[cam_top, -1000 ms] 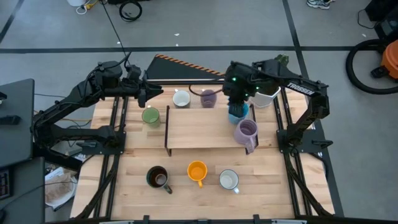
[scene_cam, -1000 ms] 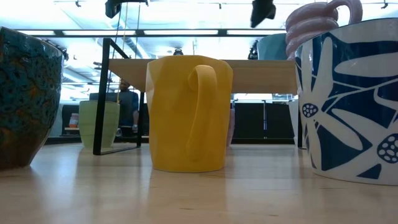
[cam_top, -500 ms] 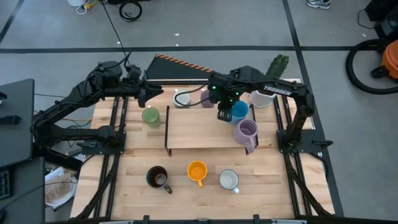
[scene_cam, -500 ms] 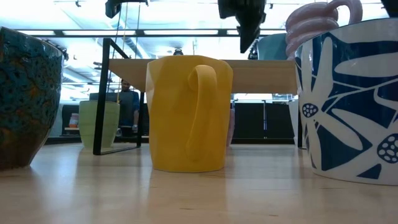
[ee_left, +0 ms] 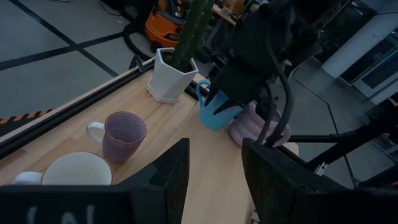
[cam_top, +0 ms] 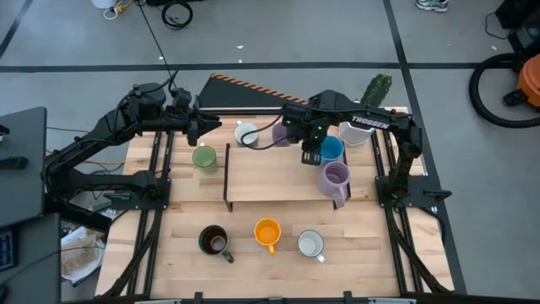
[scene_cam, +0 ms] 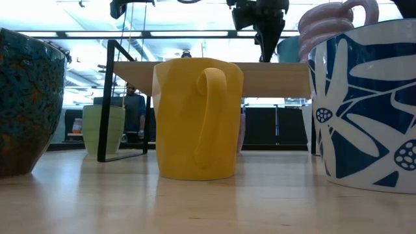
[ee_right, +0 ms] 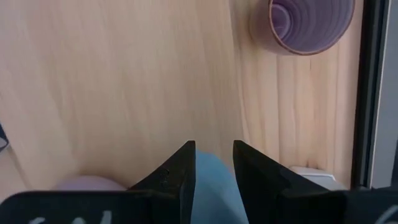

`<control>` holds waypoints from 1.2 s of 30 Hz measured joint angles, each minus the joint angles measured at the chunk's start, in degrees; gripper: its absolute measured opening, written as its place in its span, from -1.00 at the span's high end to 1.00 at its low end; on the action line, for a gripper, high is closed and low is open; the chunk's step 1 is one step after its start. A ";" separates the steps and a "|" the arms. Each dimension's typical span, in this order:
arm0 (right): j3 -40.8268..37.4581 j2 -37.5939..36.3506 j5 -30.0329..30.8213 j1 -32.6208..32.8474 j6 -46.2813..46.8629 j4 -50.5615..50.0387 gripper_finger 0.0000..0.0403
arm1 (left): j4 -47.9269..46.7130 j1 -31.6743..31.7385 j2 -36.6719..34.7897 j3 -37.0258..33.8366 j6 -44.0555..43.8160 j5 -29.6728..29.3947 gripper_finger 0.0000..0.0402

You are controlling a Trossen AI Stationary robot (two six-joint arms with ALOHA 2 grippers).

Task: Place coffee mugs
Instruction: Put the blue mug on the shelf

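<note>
Right hand (cam_top: 310, 155): hovering over the raised shelf (cam_top: 270, 181), fingers parted a little, gripping nothing.
Blue mug (cam_top: 331, 149): sitting on the shelf just beside the right hand, apart from its fingers.
Tall lavender mug (cam_top: 335, 180): standing near the blue one.
Left hand (cam_top: 211, 127): waiting at the worktop's far left, fingers slightly apart, empty.

A lab or workshop: taped grey concrete floor (cam_top: 337, 34), loose cables (cam_top: 175, 13), an orange shop vacuum (cam_top: 530, 80).
</note>
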 joint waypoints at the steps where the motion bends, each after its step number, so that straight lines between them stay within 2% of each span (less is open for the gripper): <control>1: 0.00 -0.04 -0.02 -0.04 0.00 0.02 0.44 | 0.00 0.00 0.00 0.00 0.00 0.00 0.24; 12: 0.00 -0.13 -0.59 -0.53 1.06 0.02 0.44 | -0.04 0.00 0.00 0.00 0.11 0.00 0.24; 26: 0.00 -0.13 -0.85 -5.93 9.87 0.04 0.44 | -0.07 0.00 0.00 0.00 0.11 0.00 0.24; 36: -0.02 -0.15 -3.17 -9.07 12.51 0.04 0.44 | -0.12 0.00 0.00 0.00 0.09 0.00 0.24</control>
